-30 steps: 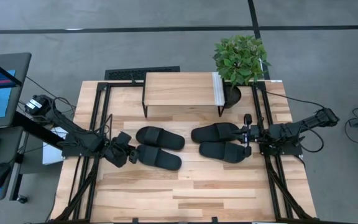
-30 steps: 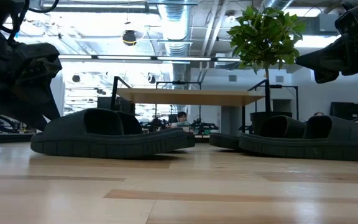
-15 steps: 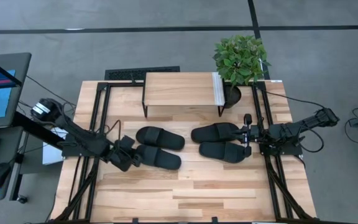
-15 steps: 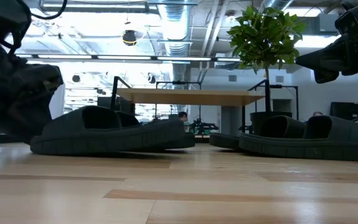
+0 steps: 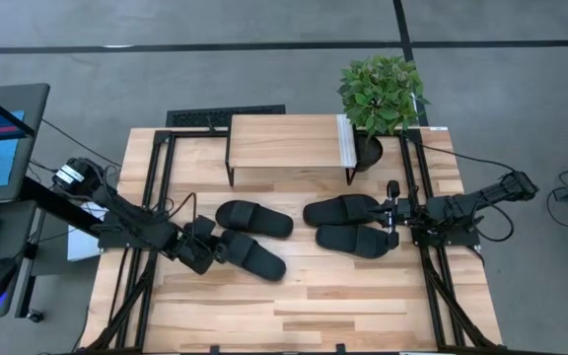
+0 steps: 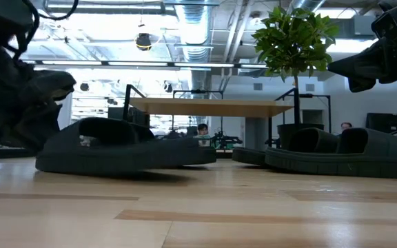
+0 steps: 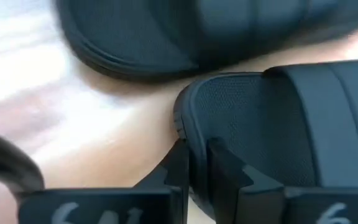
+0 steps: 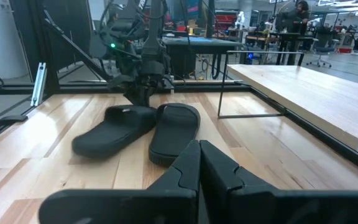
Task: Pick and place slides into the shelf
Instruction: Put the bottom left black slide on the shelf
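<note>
Left tool (image 5: 208, 252) pinches toe rim of front-left slide (image 5: 251, 256), tilted on surface (image 5: 304, 306); right tool (image 5: 393, 213) closed, empty.

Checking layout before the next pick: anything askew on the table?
Yes. The front-left slide is skewed, its heel swung toward the table's front, out of line with the slide behind it. The left end effector is shut on its toe rim. The right pair lies tidy; the shelf holds nothing.

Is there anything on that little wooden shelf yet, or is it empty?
Empty. The shelf shows only bare board from above, and all four slides are on the table in front of it.
</note>
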### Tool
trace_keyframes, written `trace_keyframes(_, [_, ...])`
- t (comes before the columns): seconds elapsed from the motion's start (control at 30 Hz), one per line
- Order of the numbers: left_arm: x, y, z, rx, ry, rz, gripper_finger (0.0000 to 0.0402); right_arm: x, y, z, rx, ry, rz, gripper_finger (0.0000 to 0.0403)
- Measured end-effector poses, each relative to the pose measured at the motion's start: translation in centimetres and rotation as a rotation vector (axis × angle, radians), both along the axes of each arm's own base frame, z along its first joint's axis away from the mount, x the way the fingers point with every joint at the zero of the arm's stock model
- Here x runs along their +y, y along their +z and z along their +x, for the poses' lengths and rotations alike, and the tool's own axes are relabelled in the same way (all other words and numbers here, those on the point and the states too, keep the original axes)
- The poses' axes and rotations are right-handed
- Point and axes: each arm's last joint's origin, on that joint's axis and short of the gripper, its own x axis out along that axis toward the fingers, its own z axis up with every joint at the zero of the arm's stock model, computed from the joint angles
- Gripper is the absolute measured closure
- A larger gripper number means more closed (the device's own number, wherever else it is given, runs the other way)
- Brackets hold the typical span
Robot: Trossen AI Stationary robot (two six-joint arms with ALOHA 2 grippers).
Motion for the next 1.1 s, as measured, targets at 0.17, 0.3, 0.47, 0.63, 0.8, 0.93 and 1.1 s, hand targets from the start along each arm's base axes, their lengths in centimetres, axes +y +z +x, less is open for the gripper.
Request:
trace_keyframes(0.17, [-0.9, 1.0, 0.5, 0.015, -0.023, -0.036, 0.0385, 0.0, 0.0, 0.0, 0.0, 0.0, 0.0, 0.0403])
trace_keyframes(0.3, [-1.8, 2.5, 0.9, 0.027, -0.025, -0.033, 0.0386, 0.0, 0.0, 0.0, 0.0, 0.0, 0.0, 0.0403])
trace_keyframes(0.47, [-2.8, 5.1, 1.2, 0.06, -0.012, 0.045, 0.0386, 0.0, 0.0, 0.0, 0.0, 0.0, 0.0, 0.0403])
trace_keyframes(0.63, [-3.8, 8.9, 1.5, 0.045, -0.019, 0.163, 0.0386, 0.0, 0.0, 0.0, 0.0, 0.0, 0.0, 0.0403])
trace_keyframes(0.8, [-4.1, 12.6, 1.7, 0.041, -0.056, 0.309, 0.0386, 0.0, 0.0, 0.0, 0.0, 0.0, 0.0, 0.0403])
trace_keyframes(0.93, [-3.8, 15.0, 2.0, 0.079, -0.147, 0.468, 0.0387, 0.0, 0.0, 0.0, 0.0, 0.0, 0.0, 0.0403])
trace_keyframes(1.1, [-3.1, 17.4, 2.8, 0.128, -0.262, 0.725, 0.0388, 0.0, 0.0, 0.0, 0.0, 0.0, 0.0, 0.0403])
